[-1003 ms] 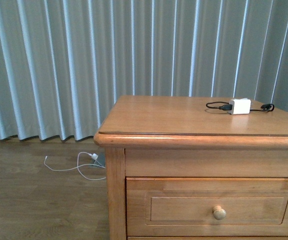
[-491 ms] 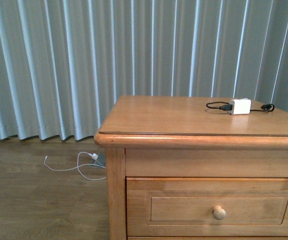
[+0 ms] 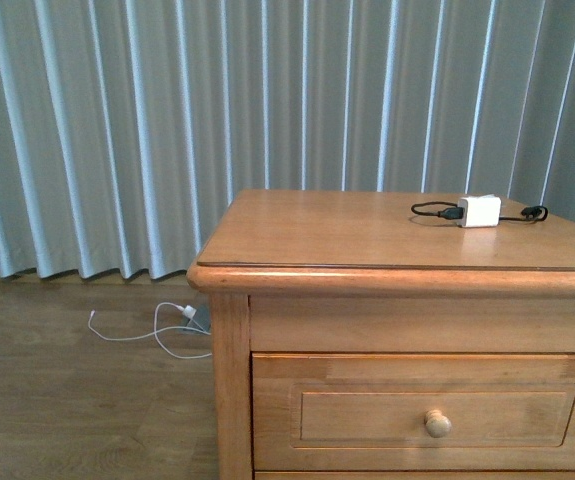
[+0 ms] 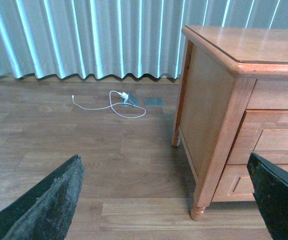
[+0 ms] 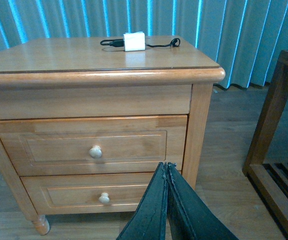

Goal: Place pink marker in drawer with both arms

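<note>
The drawer (image 3: 437, 413) is the shut top drawer of a honey wooden nightstand, with a round knob (image 3: 437, 424). It also shows in the right wrist view (image 5: 91, 145) and partly in the left wrist view (image 4: 276, 142). The pink marker is out of view in every frame. My left gripper (image 4: 166, 192) is open and empty, low over the floor left of the nightstand. My right gripper (image 5: 166, 167) is shut and empty, in front of the nightstand, below the top drawer. Neither arm shows in the front view.
A white charger (image 3: 478, 212) with a black cable lies on the nightstand top (image 3: 347, 235). A second drawer (image 5: 101, 195) sits below the first. A white cable (image 4: 114, 102) lies on the floor by the curtain. A wooden frame (image 5: 274, 140) stands beside the nightstand in the right wrist view.
</note>
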